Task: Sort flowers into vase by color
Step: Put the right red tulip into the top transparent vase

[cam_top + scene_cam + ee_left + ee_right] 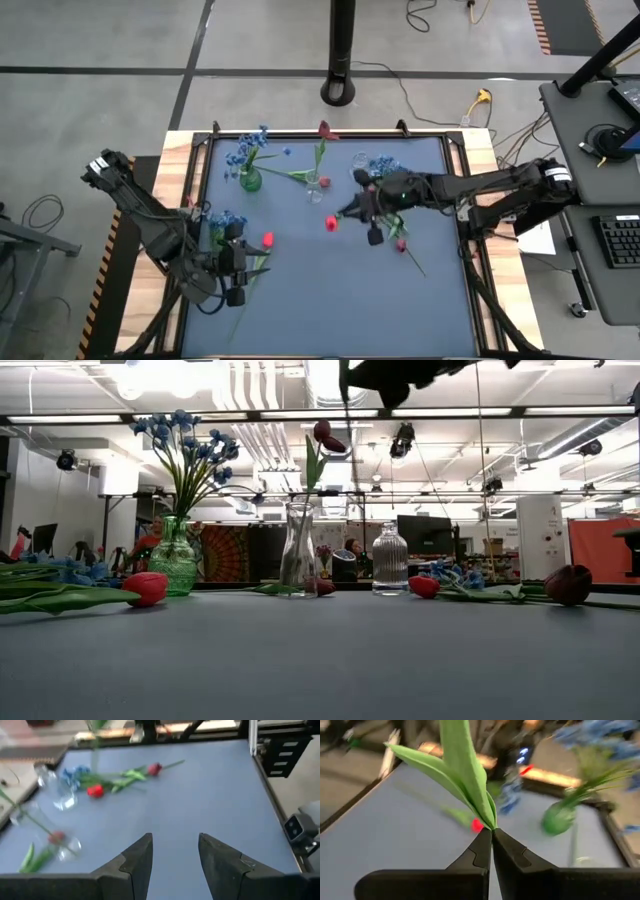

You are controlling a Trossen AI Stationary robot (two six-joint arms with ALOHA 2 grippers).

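Observation:
A green vase (250, 181) (175, 560) holds several blue flowers (185, 440). A clear vase (313, 190) (298, 550) holds one red tulip (322, 432). My right gripper (348, 213) (491, 832) is over the table's middle, high above it, shut on another red tulip, whose bud (331, 223) shows just left of the fingers. My left gripper (235, 285) (175, 855) hovers open over the near left part, above a red tulip. Beside it blue flowers (225, 218) lie on the mat. My right gripper pinches the tulip between its two fingertips, where the green leaves (487, 820) gather at the stem. The leaves (465, 765) fan out beyond the fingers. The low view shows the gripper (390, 375) at the picture's top, so the flower is lifted clear of the table.
A third, ribbed clear vase (362, 175) (389, 560) stands empty at the far right, with blue flowers (382, 165) lying beside it. Another red tulip (400, 245) (568, 582) lies right of centre. The mat's near middle is bare. People sit in the room behind.

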